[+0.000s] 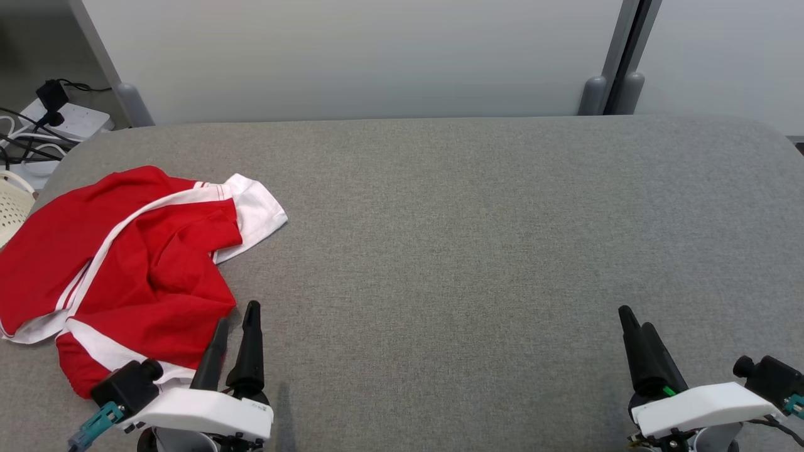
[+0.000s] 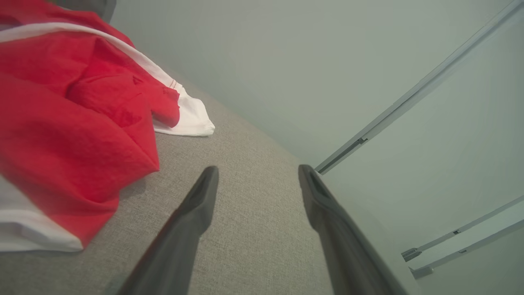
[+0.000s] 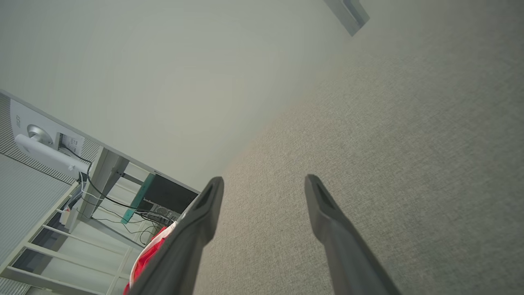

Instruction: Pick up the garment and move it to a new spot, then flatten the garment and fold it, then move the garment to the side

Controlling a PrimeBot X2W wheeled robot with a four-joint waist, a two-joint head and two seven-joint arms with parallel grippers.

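crumpled red and white garment (image 1: 125,263) at the left end of the grey desk (image 1: 471,238), left pincer (image 1: 237,314) released just beside its near edge, right pincer (image 1: 634,317) released, well apart from it

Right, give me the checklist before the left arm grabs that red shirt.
1. Open, empty left gripper: ok, fingers apart, nothing between them.
2. Open, empty right gripper: ok.
3. The shirt close to the left gripper: ok, it lies just beside it.
4. The shirt wholly on the table: cannot tell, its left edge runs out of the head view.
5. Bare table to move it to: ok, middle and right.
6. The shirt lying flat: not ok, it is crumpled.
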